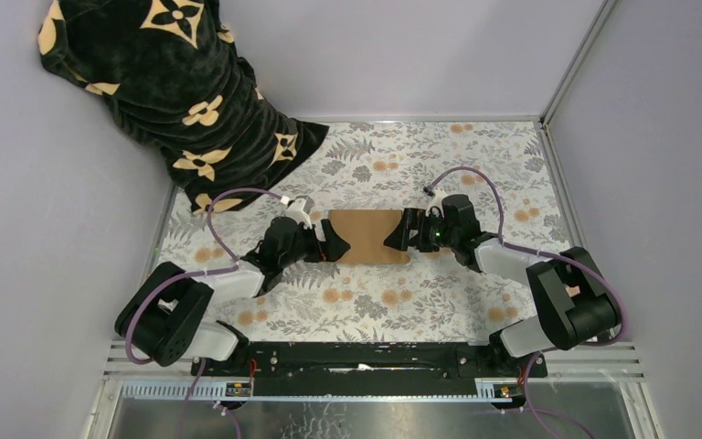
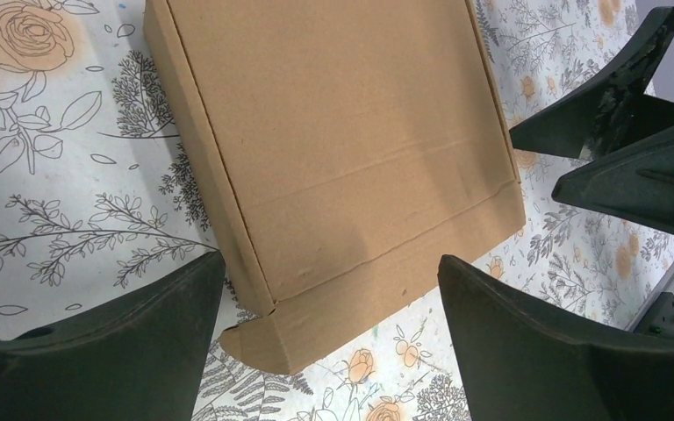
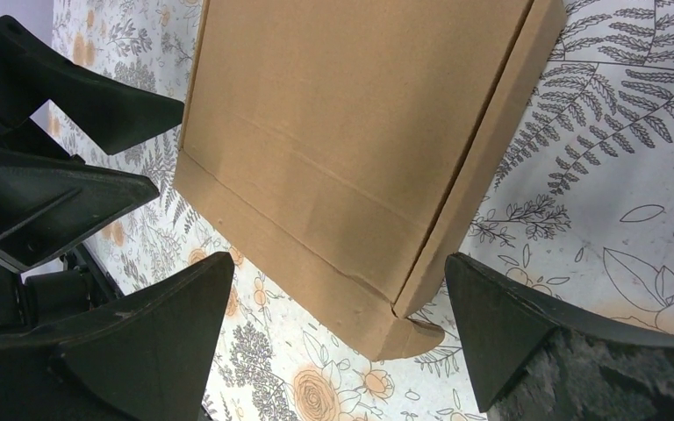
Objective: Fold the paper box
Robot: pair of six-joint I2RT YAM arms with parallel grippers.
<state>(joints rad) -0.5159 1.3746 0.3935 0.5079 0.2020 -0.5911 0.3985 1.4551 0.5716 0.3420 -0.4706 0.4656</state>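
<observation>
Paper box (image 1: 368,236) lies mid-table, betw. the arms. Left gripper (image 1: 327,245) sits at its left end and right gripper (image 1: 402,233) at its right end, both w/ jaws wide apart, nothing held. Prob. near the end: next needs an edge flap tucked in. No writing or brand legible; black fabric (image 1: 164,82) far left shows only gold flower motifs.

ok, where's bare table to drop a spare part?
Bare floral table runs between the paper box and the back wall. Another strip lies between the box and the base rail. Crowded: mid-table, where the open left gripper and right gripper flank the box; black cloth covers the far-left corner.
</observation>
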